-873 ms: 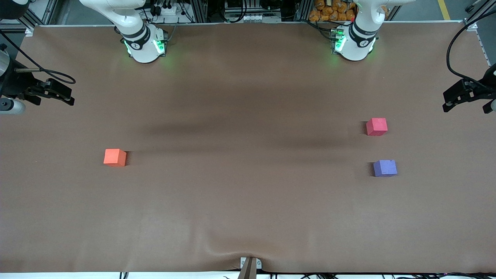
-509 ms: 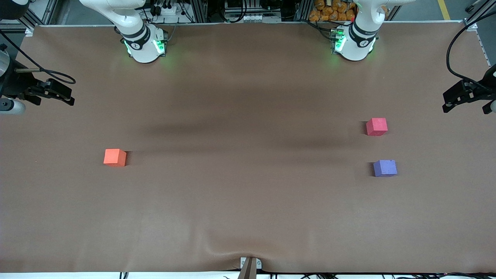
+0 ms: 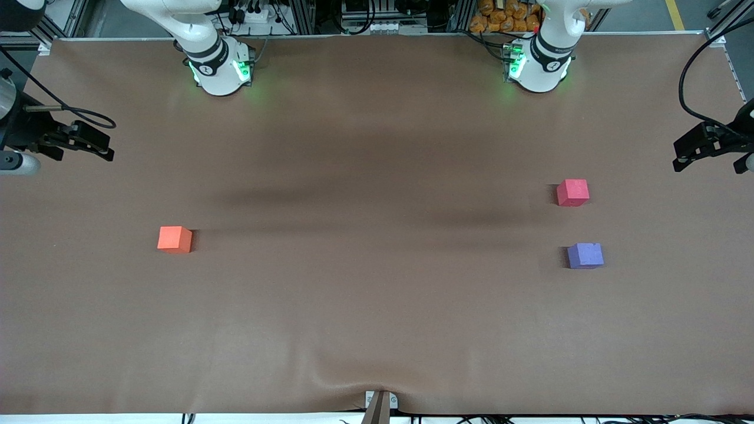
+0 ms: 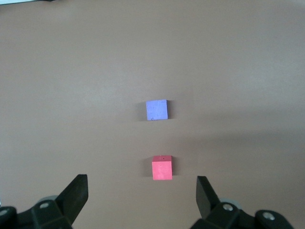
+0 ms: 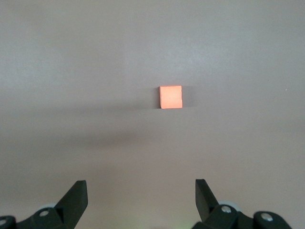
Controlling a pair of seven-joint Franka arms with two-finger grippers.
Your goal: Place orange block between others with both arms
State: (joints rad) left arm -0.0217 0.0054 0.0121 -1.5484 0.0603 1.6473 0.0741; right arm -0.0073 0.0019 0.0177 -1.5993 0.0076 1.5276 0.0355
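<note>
The orange block [image 3: 174, 239] sits alone on the brown table cover toward the right arm's end, and it also shows in the right wrist view [image 5: 171, 97]. Toward the left arm's end stand the others. The pinkish-red cube [image 3: 572, 192] [image 4: 162, 168] is farther from the front camera, and the purple-blue cube [image 3: 585, 255] [image 4: 157, 110] is nearer, with a gap between them. My right gripper [image 3: 107, 149] [image 5: 141, 187] hangs open and empty over its end of the table. My left gripper [image 3: 678, 156] [image 4: 142, 185] is open and empty over its own end, apart from both cubes.
Both arm bases [image 3: 221, 70] [image 3: 537, 68] stand along the table edge farthest from the front camera. The brown cover [image 3: 377, 306] has a wrinkle by a small bracket [image 3: 380, 403] at the near edge. Wide bare cover lies between the orange block and the two cubes.
</note>
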